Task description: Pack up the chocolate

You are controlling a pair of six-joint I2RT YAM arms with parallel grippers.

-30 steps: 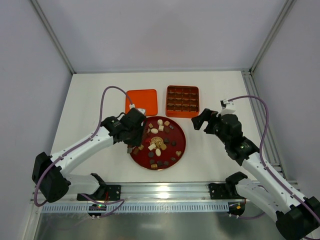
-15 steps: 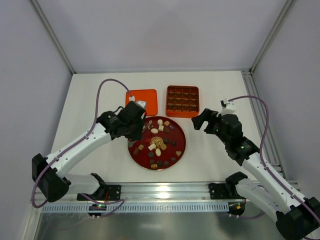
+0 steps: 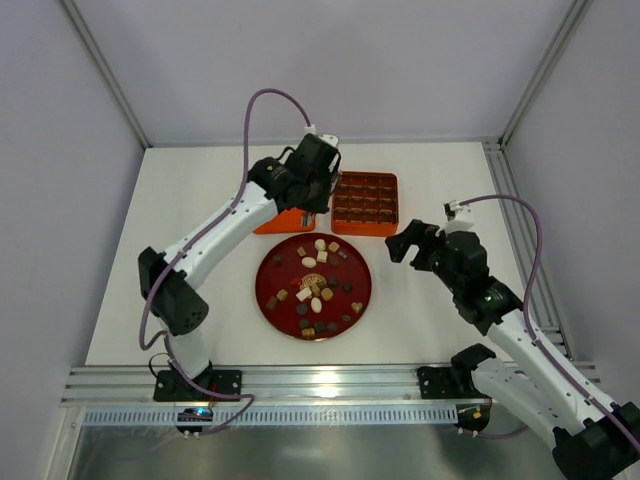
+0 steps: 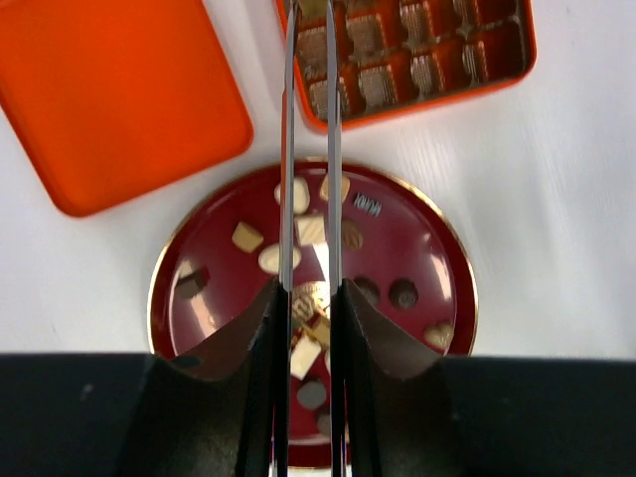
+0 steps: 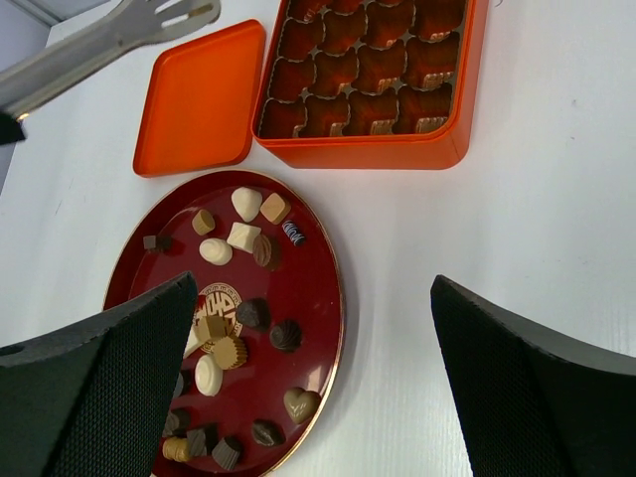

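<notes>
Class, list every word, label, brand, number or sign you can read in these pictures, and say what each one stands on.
Nothing can be read for certain.
Gold emblem at the middle of the plate: lettering too small and blurred to read.
Striped sweet: only stripes, no letters made out.
Orange box and lid: no print shows.

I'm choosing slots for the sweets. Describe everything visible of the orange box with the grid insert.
The orange box is square, glossy, round-cornered, open, flat on the white table beyond the red plate. Its brown insert forms sixteen ribbed cells, seemingly all empty. Its lid lies apart on its left. The left gripper hangs by its left edge.
</notes>
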